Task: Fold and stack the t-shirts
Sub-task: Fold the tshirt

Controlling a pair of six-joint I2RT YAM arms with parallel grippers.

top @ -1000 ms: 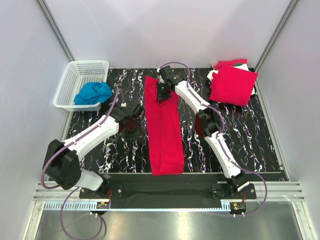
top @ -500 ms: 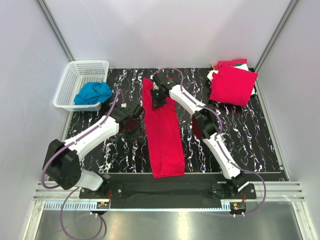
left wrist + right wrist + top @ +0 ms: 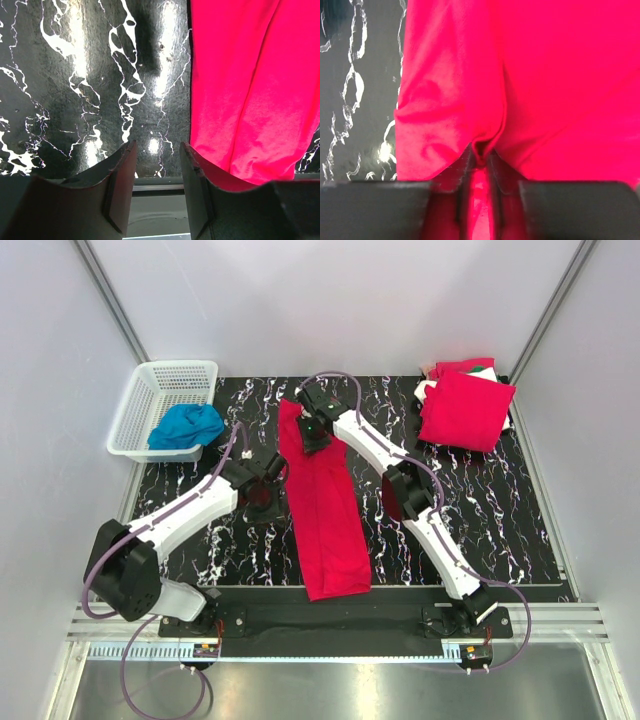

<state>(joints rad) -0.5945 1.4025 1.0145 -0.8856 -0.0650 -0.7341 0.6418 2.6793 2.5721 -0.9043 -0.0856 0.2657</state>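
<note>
On the table (image 3: pixel 480 510), one long t-shirt (image 3: pixel 325 510), one folded stack (image 3: pixel 465 410), one basket (image 3: pixel 126 412)

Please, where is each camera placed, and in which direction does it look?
Top external: above and behind the arm bases, looking down at the table; both arms show, with the long red t-shirt between them.
Left wrist: on the left arm, facing down; its open left gripper frames bare table beside the shirt's edge.
Right wrist: on the right arm, close over the shirt; the right gripper pinches a fold.
Shared: all three views show that same red t-shirt.
</note>
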